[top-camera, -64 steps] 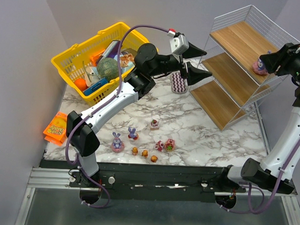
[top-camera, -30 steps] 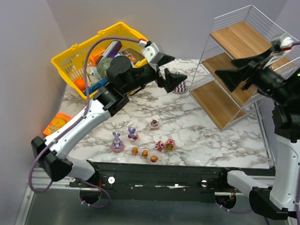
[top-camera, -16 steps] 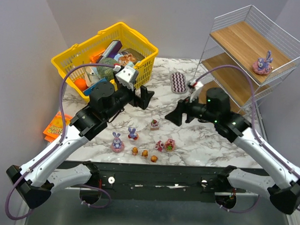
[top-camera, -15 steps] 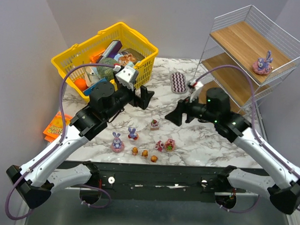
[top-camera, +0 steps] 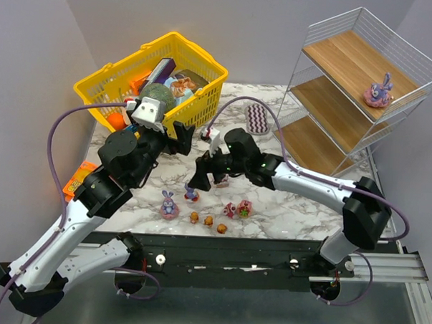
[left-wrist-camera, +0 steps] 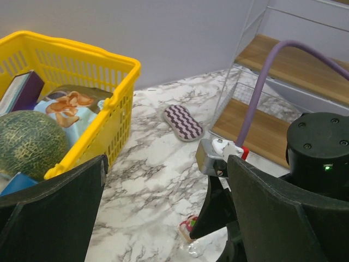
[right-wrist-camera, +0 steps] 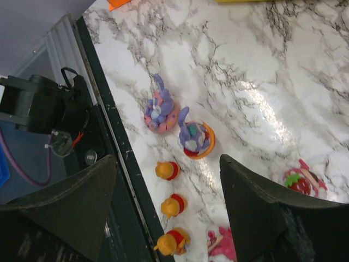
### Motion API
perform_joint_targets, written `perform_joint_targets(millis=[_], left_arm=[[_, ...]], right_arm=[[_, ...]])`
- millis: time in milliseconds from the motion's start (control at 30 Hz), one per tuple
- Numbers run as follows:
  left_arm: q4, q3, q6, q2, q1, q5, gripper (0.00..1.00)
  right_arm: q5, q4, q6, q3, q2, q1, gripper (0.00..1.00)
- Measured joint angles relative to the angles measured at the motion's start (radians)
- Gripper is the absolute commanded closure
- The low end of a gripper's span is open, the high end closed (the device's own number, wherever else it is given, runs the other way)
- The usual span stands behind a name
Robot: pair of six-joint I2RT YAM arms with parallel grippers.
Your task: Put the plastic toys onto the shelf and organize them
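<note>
**Right wrist view: jaws wide over the bunnies, nothing held**

Nearest the counter (right-wrist-camera: 245, 60) edge, at lower centre, three orange bears (right-wrist-camera: 167, 170) stand in a row. Just beyond them are two purple bunnies (right-wrist-camera: 195, 136) side by side, with pink rounded toys (top-camera: 245, 207) to their right.

The right jaws hang wide apart above the bunnies, empty. Recommended: centre on one bunny, descend straight and close across its base. Its neighbour stands close and may be knocked.

The left jaws, even wider and empty, sit just behind the right wrist, a clash risk on lifting.

Farther back are the yellow basket (left-wrist-camera: 120, 114) at upper left and the purple pad (top-camera: 256, 118). The shelf (top-camera: 349, 60), upper right, carries one bunny (top-camera: 378, 91) on its top board.
</note>
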Motion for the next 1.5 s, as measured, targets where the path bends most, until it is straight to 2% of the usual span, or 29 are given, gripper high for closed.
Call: perform_joint_targets(millis=[233, 500, 700, 900, 1200, 1400, 1433, 1500], left_arm=[[-0.089, 0.004, -0.017, -0.055, 0.001, -0.171, 0.01], [-0.093, 0.010, -0.014, -0.109, 0.001, -0.203, 0.01], [-0.116, 0.009, -0.013, -0.109, 0.001, -0.206, 0.01], [-0.128, 0.009, -0.007, -0.110, 0.002, -0.206, 0.01], [-0.129, 0.009, 0.003, -0.105, 0.002, -0.206, 0.01], [-0.129, 0.009, 0.014, -0.101, 0.002, -0.206, 0.01], [-0.129, 0.009, 0.017, -0.100, 0.002, -0.206, 0.01], [-0.129, 0.009, 0.020, -0.098, 0.002, -0.206, 0.01]], right_arm=[[-0.006, 0.035, -0.039, 0.167, 0.182, 0.112, 0.20], [-0.051, -0.001, -0.136, 0.388, 0.399, 0.149, 0.28], [-0.053, -0.066, -0.206, 0.443, 0.480, 0.147, 0.32], [-0.064, -0.122, -0.253, 0.496, 0.542, 0.147, 0.46], [-0.081, -0.153, -0.263, 0.518, 0.592, 0.147, 0.60], [-0.104, -0.167, -0.262, 0.549, 0.615, 0.147, 0.84], [-0.110, -0.168, -0.262, 0.551, 0.618, 0.147, 0.91], [-0.120, -0.172, -0.260, 0.552, 0.618, 0.147, 0.96]])
